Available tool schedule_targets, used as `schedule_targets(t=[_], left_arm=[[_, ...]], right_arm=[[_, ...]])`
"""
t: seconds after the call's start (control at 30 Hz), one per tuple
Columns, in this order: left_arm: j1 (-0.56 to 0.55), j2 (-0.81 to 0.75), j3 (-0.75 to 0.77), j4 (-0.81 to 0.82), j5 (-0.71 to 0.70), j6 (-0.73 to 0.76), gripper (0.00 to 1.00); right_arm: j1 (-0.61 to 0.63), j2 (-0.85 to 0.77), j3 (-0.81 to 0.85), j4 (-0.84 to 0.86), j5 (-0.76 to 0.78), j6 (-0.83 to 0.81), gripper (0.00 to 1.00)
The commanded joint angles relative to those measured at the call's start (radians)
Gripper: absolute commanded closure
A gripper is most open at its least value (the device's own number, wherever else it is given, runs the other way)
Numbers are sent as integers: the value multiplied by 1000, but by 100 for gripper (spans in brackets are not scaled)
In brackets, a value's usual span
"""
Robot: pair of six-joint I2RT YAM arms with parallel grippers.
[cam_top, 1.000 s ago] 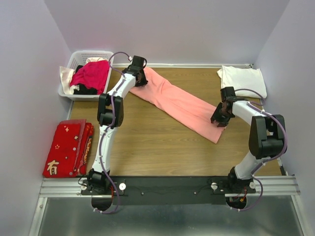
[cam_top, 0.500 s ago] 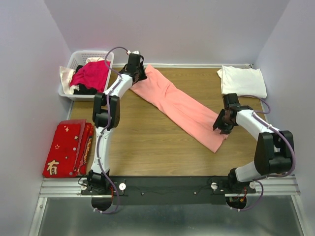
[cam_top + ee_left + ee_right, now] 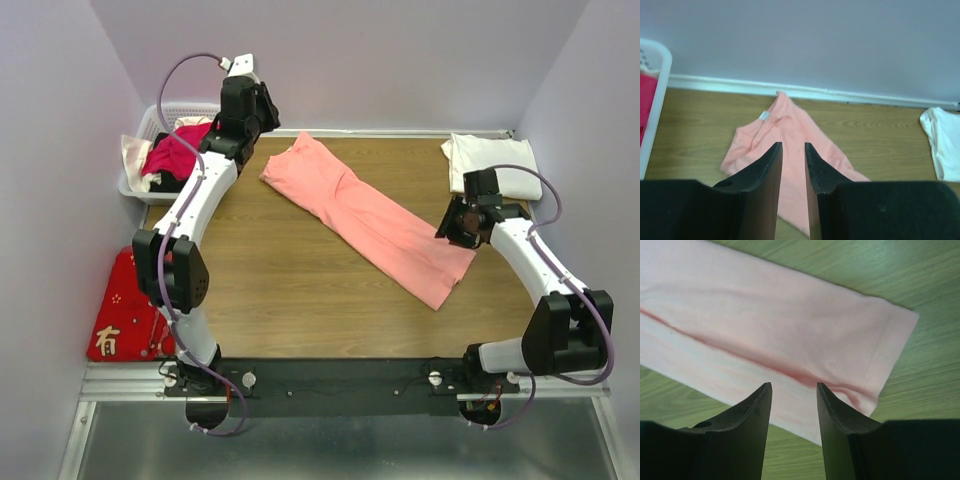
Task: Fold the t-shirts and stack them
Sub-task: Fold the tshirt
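Observation:
The salmon-pink t-shirt (image 3: 370,220) lies on the wooden table as a long narrow strip, running diagonally from back centre to front right. It also shows in the left wrist view (image 3: 785,125) and the right wrist view (image 3: 790,325). The white t-shirt (image 3: 492,165) lies folded at the back right corner, its edge visible in the left wrist view (image 3: 942,145). My left gripper (image 3: 260,115) (image 3: 793,145) is raised above and behind the pink shirt's collar end, jaws slightly apart and empty. My right gripper (image 3: 458,228) (image 3: 794,385) hovers over the hem end, open and empty.
A white basket (image 3: 152,122) with red, white and dark clothes stands at the back left, and its rim shows in the left wrist view (image 3: 660,75). A flat red cloth with gold characters (image 3: 125,300) lies at the front left. Walls close in the back and both sides.
My left gripper has let go of the pink shirt's collar end and risen back toward the basket. My right gripper has risen off the hem end.

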Motion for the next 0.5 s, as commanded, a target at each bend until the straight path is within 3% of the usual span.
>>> schedule_targets(t=[0.0,0.27,0.47], left_arm=[[-9,-102,-132,-65,-41,9,67],[-14,-218,-251,-77,-32,18,67],[-15,-232,-268,-95,-24,21,67]], right_arm=[[49,-66,-44,-54,-101,-21,50],[118,-76,-226,-51,-104,9,50],[137,-31,-206,-25,-126,43,50]])
